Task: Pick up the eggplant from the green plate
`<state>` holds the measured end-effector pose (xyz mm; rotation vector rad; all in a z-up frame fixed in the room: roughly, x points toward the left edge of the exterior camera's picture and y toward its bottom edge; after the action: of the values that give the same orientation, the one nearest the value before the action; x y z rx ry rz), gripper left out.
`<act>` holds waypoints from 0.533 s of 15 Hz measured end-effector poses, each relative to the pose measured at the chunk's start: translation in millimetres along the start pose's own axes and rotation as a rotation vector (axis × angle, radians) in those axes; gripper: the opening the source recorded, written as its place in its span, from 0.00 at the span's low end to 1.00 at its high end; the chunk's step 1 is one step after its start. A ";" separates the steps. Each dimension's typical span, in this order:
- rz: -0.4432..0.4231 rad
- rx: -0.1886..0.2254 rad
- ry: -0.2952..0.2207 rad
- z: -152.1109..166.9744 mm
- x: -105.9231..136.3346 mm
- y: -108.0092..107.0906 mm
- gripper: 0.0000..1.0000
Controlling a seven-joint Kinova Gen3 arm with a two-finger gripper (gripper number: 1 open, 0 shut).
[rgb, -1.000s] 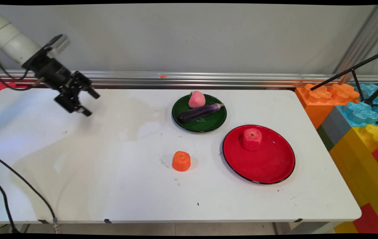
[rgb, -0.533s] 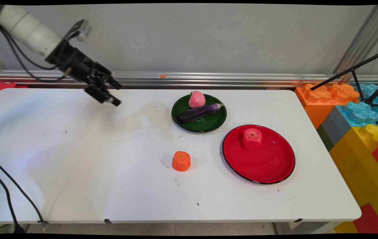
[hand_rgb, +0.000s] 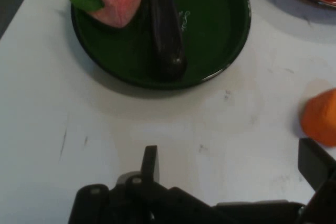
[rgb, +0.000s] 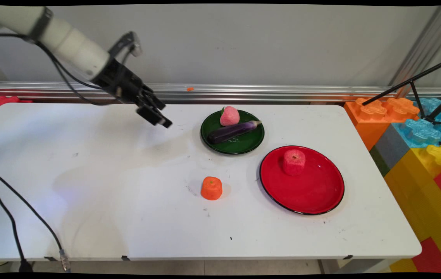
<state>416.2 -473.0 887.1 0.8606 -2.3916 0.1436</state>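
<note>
A: Nearest the camera, lower centre of the main view?
B: One orange fruit (rgb: 211,188) standing alone on the white table (rgb: 127,217). In the hand view it shows at the right edge (hand_rgb: 321,117).

A: Then right of centre?
B: One red plate (rgb: 313,193), one red fruit (rgb: 294,162) on its far part.

A: Further back?
B: One green plate (rgb: 243,145) above centre. Two things on it: one pink peach (rgb: 229,116) at the far rim, one purple eggplant (rgb: 233,131) lying across the middle, just beside the peach.

A: The arm?
B: Comes down slantwise from the upper left. The gripper (rgb: 162,115) hangs in the air, holding nothing, angled toward the green plate and a little left of it. Fingers stand apart: one finger (hand_rgb: 150,162) is at centre-bottom of the hand view, the other at the right edge.

A: Counts?
B: Two plates, four toy foods.
</note>
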 end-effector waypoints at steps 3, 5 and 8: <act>-0.019 0.027 -0.005 30.1 8.9 2.9 1.00; -0.029 0.044 -0.007 54.2 15.5 2.8 1.00; -0.038 0.055 -0.002 96.2 27.0 1.7 1.00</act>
<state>351.1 -514.1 823.4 0.9310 -2.3814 0.1948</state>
